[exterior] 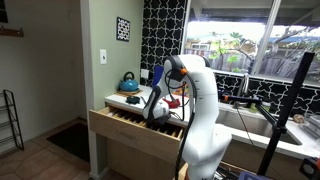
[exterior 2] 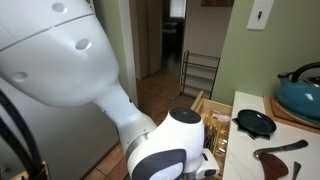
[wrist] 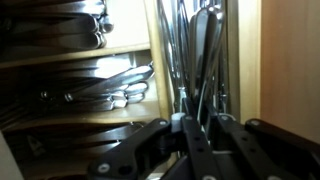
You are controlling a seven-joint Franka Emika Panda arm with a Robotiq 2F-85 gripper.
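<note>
Your claw (wrist: 195, 124) sits low in the open drawer (exterior: 135, 122). Its jaws are drawn nearly together at the near ends of the long dark utensils (wrist: 197, 50); you cannot tell whether one is pinched. Their long axis runs straight ahead of the claw. Four compartments show, and three hold crosswise cutlery (wrist: 105, 90), too overlapped to count.

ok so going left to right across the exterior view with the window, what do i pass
metal rack → light switch → teal kettle → gripper → white robot arm → black stand
</note>
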